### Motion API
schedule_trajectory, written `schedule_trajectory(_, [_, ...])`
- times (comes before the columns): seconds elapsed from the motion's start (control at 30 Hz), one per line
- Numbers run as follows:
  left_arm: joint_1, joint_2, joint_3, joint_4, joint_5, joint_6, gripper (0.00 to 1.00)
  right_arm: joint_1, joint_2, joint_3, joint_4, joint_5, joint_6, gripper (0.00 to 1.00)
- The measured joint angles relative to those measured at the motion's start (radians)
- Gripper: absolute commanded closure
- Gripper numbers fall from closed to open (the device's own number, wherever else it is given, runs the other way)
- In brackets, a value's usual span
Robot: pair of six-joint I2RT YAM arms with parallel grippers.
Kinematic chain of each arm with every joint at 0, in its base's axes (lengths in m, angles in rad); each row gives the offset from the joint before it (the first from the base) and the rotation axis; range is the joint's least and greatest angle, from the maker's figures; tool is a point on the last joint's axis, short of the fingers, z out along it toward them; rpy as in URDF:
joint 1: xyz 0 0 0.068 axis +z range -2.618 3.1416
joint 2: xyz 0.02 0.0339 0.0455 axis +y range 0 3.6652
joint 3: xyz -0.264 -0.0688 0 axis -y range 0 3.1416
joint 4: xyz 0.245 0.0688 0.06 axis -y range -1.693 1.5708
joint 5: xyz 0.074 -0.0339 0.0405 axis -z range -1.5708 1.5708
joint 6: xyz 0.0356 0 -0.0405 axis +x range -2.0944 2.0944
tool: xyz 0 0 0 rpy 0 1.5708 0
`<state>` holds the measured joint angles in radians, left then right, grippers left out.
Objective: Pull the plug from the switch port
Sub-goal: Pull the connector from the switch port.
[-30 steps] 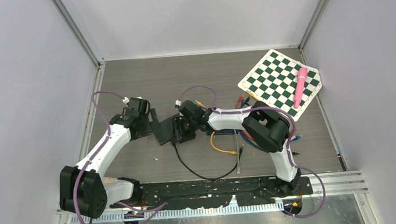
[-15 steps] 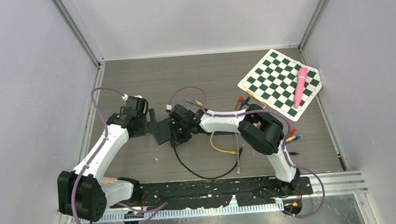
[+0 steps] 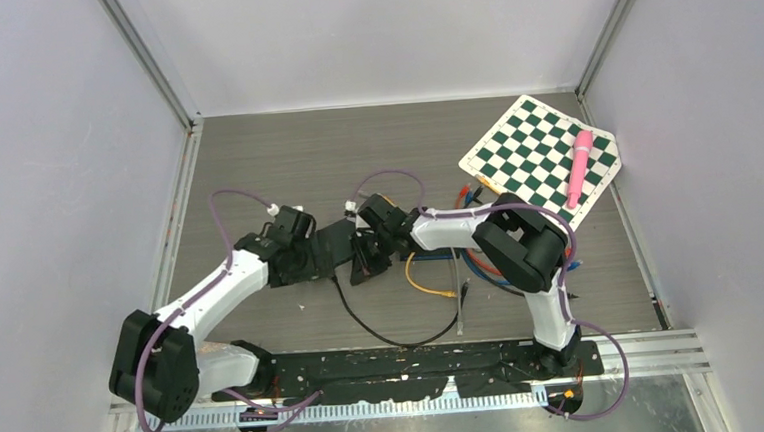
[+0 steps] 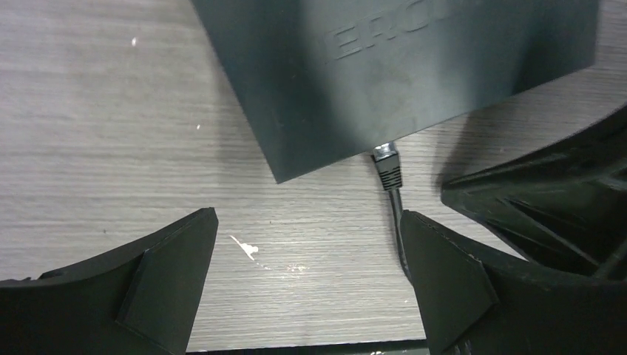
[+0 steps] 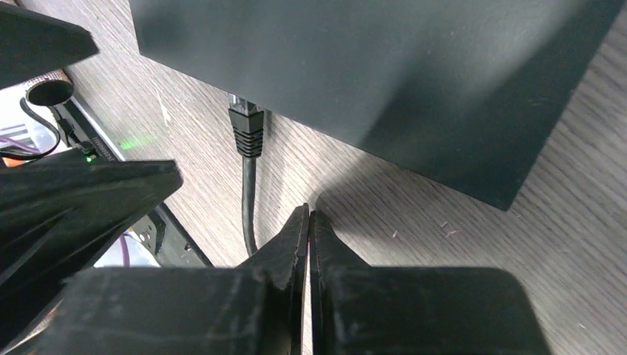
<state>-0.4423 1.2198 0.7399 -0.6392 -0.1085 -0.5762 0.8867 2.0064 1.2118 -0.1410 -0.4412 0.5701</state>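
The right fingers (image 5: 293,248) have just closed on nothing, pinched together beside the black cable (image 5: 249,200) rather than around it. The left fingers (image 4: 170,266) have swung in toward the network switch (image 4: 399,66), spread wide and empty. The plug (image 5: 247,126) is still seated in the switch, which lies on the surface (image 4: 111,111); the grasp seems to have missed.

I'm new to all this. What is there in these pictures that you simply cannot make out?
- Port: in both wrist views it is hidden under the switch edge, so whether the plug is fully seated is unclear.
- Lettering on the switch: left wrist view, cut off by the top edge.
- Coloured cables: top view, partly behind the right arm, too small to count.
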Motion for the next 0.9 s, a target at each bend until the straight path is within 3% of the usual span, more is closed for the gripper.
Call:
schedule_trajectory(0.13, [-0.014,-0.002,-0.035,0.001,-0.034,-0.083,0.0,-0.007,-0.001,-0.007,0.008,-0.031,-0.002,0.71])
schedule_trajectory(0.3, [0.0,-0.036,-0.001,-0.004,-0.109,-0.078,0.0,-0.007,-0.013,-0.016,0.04,-0.052,0.019,0.61])
schedule_trajectory(0.43, [0.116,-0.037,0.057,0.001,-0.075,-0.07,0.0,-0.007,-0.013,-0.011,0.073,-0.085,0.064,0.5])
schedule_trajectory(0.57, [0.271,-0.018,0.078,0.002,-0.047,-0.07,0.0,-0.012,-0.008,0.006,0.114,-0.099,0.117,0.45])
schedule_trajectory(0.9, [0.287,0.171,0.139,0.045,0.113,0.014,0.09,-0.012,0.07,-0.066,0.393,-0.079,0.464,0.5])
